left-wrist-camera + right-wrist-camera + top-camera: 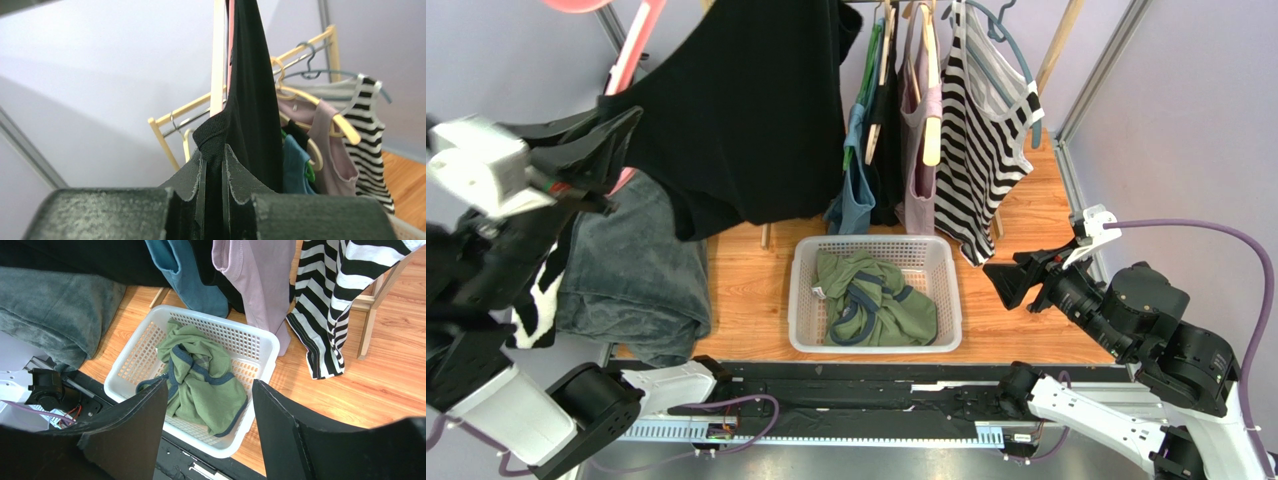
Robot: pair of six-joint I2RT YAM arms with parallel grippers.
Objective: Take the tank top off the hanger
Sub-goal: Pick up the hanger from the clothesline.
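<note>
While the left gripper (626, 125) is pinching an edge of the black knit tank top (746, 100), the garment is hanging from the pink plastic hanger (641, 40) at upper left. The right gripper (1016, 275) is idling with jaws apart, near the white plastic lattice basket (799, 300). Likely hazards: the strap snagging and dragging the hanger along, or the thin fabric slipping free.
</note>
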